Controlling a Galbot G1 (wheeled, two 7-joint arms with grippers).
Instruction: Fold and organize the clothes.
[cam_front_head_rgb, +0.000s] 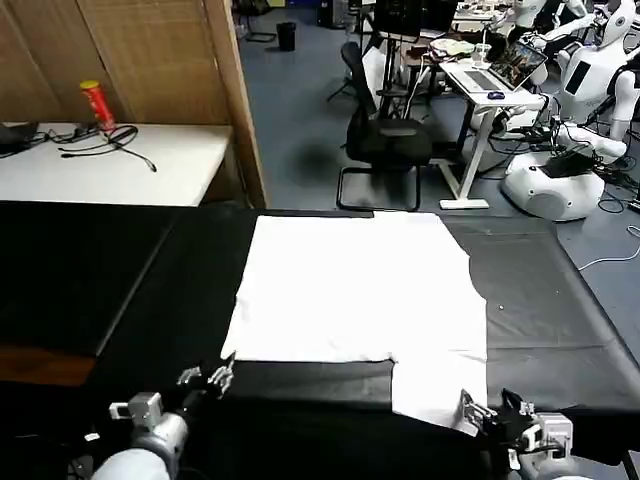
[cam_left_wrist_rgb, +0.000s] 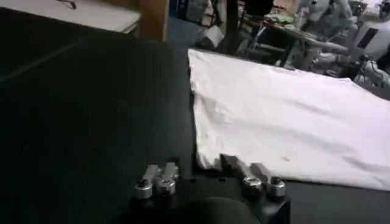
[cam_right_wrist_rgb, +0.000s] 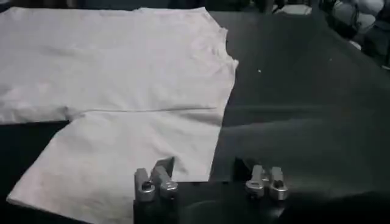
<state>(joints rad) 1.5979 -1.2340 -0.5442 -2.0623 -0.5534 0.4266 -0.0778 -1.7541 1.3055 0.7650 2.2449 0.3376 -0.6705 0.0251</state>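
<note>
Gaping right gripper (cam_right_wrist_rgb: 207, 181) straddling T-shirt (cam_right_wrist_rgb: 122, 73) sleeve

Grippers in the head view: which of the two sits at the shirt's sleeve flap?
The right gripper, by the sleeve jutting off the T-shirt toward the robot. The left gripper sits off the near left corner, on bare black table.

Two arms ending in silver-grey metal grippers: left gripper (cam_front_head_rgb: 205, 379) on a rounded pale-grey wrist with a small boxy block, near the T-shirt's (cam_front_head_rgb: 360, 290) left hem corner. Right gripper (cam_front_head_rgb: 488, 413) black-bodied, with knuckled silver jaws, over its sleeve.
</note>
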